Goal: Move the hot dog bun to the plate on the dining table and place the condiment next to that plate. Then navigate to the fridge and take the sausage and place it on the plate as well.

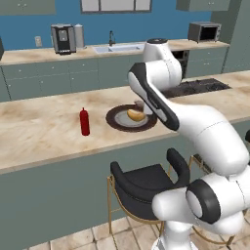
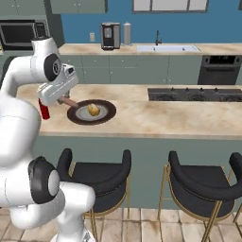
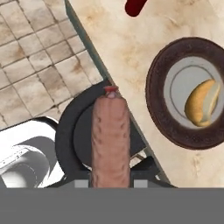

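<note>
- Tool (image 3: 110, 183) is clenched on the sausage (image 3: 110, 135), gripping it at one end so the rest sticks out ahead, over the stool (image 3: 78, 131) and the near edge of the worktop (image 3: 131, 48).
- Sausage looks light, thin and soft-skinned, likely a bit slippery; held by the end it could swing or slide out, so a hold nearer the middle would be steadier, and it may roll once set down.
- Bun (image 3: 202, 103) lies on the plate's pale centre, to the right in the hand view, leaving bare room beside it for the sausage.
- Plate (image 1: 115, 120) sits on the worktop near its front edge, with the arm's wrist hanging just by it.
- Bottle (image 1: 84, 122) stands upright left of the plate, near but apart.
- Stools line the near side; sink and coffee machine sit far back.
</note>
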